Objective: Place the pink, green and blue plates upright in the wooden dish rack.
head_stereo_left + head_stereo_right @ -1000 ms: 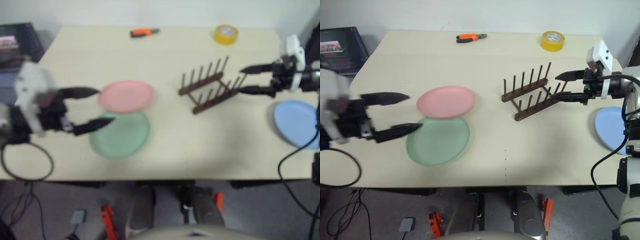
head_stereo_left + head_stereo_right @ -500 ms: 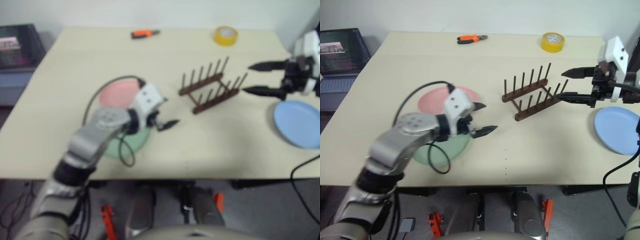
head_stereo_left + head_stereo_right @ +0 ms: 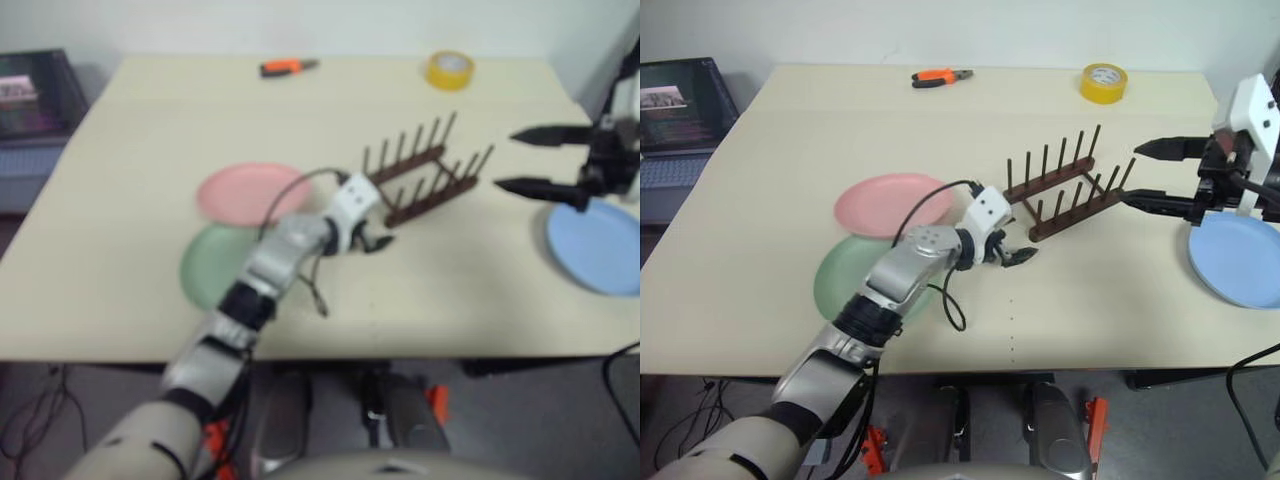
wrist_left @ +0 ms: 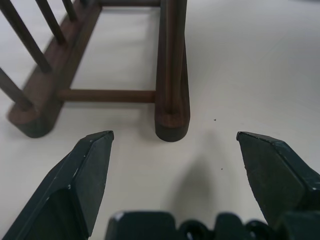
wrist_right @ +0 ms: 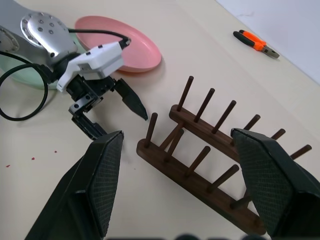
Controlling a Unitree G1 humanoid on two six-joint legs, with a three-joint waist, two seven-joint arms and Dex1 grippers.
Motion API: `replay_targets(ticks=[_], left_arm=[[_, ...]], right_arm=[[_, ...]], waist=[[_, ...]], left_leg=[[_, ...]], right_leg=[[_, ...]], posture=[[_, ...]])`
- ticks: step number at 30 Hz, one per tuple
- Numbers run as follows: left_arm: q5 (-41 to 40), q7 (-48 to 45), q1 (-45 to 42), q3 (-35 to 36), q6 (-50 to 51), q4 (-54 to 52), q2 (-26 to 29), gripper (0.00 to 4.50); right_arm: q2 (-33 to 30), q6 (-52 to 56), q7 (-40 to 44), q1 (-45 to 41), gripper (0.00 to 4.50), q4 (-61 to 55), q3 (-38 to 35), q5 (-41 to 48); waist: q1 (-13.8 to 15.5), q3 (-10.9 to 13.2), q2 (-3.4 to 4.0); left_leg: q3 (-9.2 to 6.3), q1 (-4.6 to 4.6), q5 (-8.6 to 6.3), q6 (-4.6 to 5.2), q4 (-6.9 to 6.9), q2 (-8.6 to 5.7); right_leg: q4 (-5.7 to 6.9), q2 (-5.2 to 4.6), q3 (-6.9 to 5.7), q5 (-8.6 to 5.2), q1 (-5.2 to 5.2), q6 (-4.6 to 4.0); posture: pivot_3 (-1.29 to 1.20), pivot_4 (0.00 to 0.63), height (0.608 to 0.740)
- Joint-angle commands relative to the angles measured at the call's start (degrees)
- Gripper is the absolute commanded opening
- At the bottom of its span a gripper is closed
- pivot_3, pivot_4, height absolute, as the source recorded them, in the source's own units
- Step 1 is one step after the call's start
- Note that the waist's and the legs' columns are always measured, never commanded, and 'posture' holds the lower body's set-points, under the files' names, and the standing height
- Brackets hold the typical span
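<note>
right eye view caught the left gripper [image 3: 1012, 252] reaching across the table [image 3: 790, 130], its two black fingers spread wide and empty, tips just short of the near end of the wooden dish rack [image 3: 1065, 185]. left wrist view looked straight at the rounded ends of the rack's two rails, one lying between the parted fingers [image 4: 82, 175] and apart from them, the other off to the left. the rack stood bare of plates, its thin pegs upright. the pink plate [image 3: 885, 203] lay flat on the table to the rack's left, and the green plate [image 3: 845, 275] sat beside it on the near side, partly covered by the left arm. the right gripper [image 3: 1150, 175] hovered off the rack's far end, its fingers also parted and holding nothing. the blue plate [image 3: 1240, 265] lay flat near the table's right edge, below that gripper. orange-handled pliers [image 3: 940, 75] and a roll of yellow tape [image 3: 1102, 82] rested along the far edge.
</note>
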Motion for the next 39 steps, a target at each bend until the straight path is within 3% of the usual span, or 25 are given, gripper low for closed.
replay_targets(ticks=[1, 13, 16, 24, 30, 39], left_arm=[[2.44, 0.42, -3.81, 0.57, -4.35, 6.79, -2.47, 4.36], [5.68, -1.69, -11.38, 3.62, -16.06, 27.28, -9.53, 4.36], [6.35, -1.33, -12.53, 4.45, -17.47, 29.81, -10.42, 3.78], [7.38, -3.77, -13.31, 5.63, -20.20, 31.15, -11.37, 1.00], [7.21, -9.65, -12.85, 5.78, -20.01, 28.55, -9.35, 1.00], [4.07, -30.05, -5.60, 2.62, -16.20, 9.20, -0.82, 1.00]], right_arm=[[-1.70, 0.47, -1.13, 0.06, 3.73, -2.67, -2.84, 1.68], [-3.00, 1.04, -3.46, 2.50, 3.73, -4.87, -4.42, 3.37], [-3.00, 1.20, -3.87, 3.14, 3.77, -5.47, -4.84, 3.65], [-2.79, 1.05, -5.26, 4.65, 3.77, -6.58, -5.44, 4.68], [-2.81, 1.18, -6.29, 7.00, 3.77, -8.15, -6.76, 5.30], [-5.83, 3.29, -4.87, 14.17, 3.77, -11.52, -11.43, 6.48]], waist=[[-0.01, 0.00, 0.00], [0.17, 0.00, -0.02], [0.18, -0.01, -0.03], [0.09, -0.01, -0.05], [0.08, 0.00, -0.05], [-0.02, 0.00, -0.05]], left_leg=[[0.01, 0.00, 0.00, 0.00, 0.00, 0.00], [0.24, -0.04, -0.10, 0.27, 0.03, -0.08], [0.24, -0.03, -0.10, 0.27, 0.05, -0.09], [0.25, -0.01, -0.10, 0.27, 0.04, -0.08], [0.26, -0.04, -0.10, 0.27, 0.03, -0.08], [0.28, -0.07, -0.10, 0.27, -0.01, -0.06]], right_leg=[[-0.01, 0.00, 0.02, 0.01, -0.01, 0.02], [-0.22, -0.02, 0.31, 0.15, -0.01, 0.25], [-0.22, -0.02, 0.31, 0.16, 0.00, 0.27], [-0.22, -0.01, 0.33, 0.18, -0.01, 0.30], [-0.24, -0.01, 0.33, 0.18, -0.03, 0.30], [-0.22, 0.01, 0.37, 0.16, -0.09, 0.27]], posture=[[0.00, 0.150, 0.740], [0.00, 0.150, 0.740], [0.00, 0.150, 0.740], [0.00, 0.150, 0.740], [0.00, 0.150, 0.740], [0.00, 0.150, 0.740]])
